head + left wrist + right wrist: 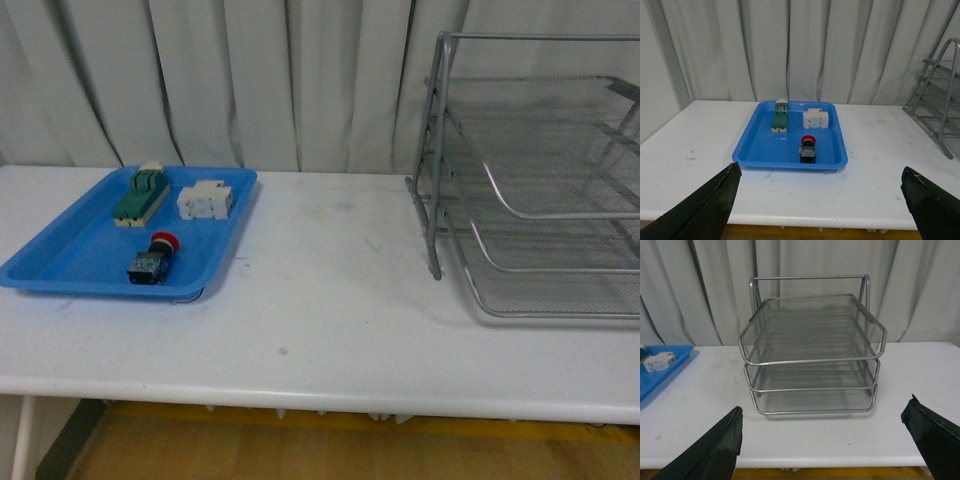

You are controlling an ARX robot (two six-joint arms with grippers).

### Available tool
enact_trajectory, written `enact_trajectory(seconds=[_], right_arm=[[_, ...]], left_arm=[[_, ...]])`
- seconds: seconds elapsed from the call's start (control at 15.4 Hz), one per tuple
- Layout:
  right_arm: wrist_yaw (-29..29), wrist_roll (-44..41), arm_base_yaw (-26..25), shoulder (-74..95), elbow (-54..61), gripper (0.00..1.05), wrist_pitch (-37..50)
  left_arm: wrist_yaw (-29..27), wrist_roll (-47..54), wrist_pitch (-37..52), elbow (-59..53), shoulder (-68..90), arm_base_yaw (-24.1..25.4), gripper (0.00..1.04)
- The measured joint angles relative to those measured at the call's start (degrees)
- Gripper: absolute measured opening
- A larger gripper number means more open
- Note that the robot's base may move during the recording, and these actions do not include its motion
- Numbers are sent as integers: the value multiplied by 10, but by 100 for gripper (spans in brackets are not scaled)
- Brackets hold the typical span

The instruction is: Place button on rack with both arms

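Observation:
The button (pixel 154 259), red mushroom cap on a black body, lies in the blue tray (pixel 60 265) at the table's left; it shows again as the button (pixel 808 148) in the left wrist view. The silver three-tier wire rack (pixel 545 180) stands at the right, and the right wrist view faces the rack (pixel 812 350) head-on. My left gripper (pixel 822 202) is open, back from the table's front edge, facing the tray. My right gripper (pixel 822 442) is open too, facing the rack from before the front edge. Neither arm appears in the front view.
In the blue tray (pixel 760 150) also lie a green-and-cream terminal block (pixel 140 194) and a white blocky component (pixel 205 201). The white table (pixel 330 290) stretches between tray and rack. Grey curtains hang behind.

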State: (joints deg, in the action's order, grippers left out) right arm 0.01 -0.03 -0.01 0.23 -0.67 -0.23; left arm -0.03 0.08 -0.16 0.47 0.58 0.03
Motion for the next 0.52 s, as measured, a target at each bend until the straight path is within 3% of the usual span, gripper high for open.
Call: enact_trajectory(seconds=[0.52], right_arm=[[0,0,0,0,0,98,0]], left_arm=[[0,0,0,0,0,0,98]])
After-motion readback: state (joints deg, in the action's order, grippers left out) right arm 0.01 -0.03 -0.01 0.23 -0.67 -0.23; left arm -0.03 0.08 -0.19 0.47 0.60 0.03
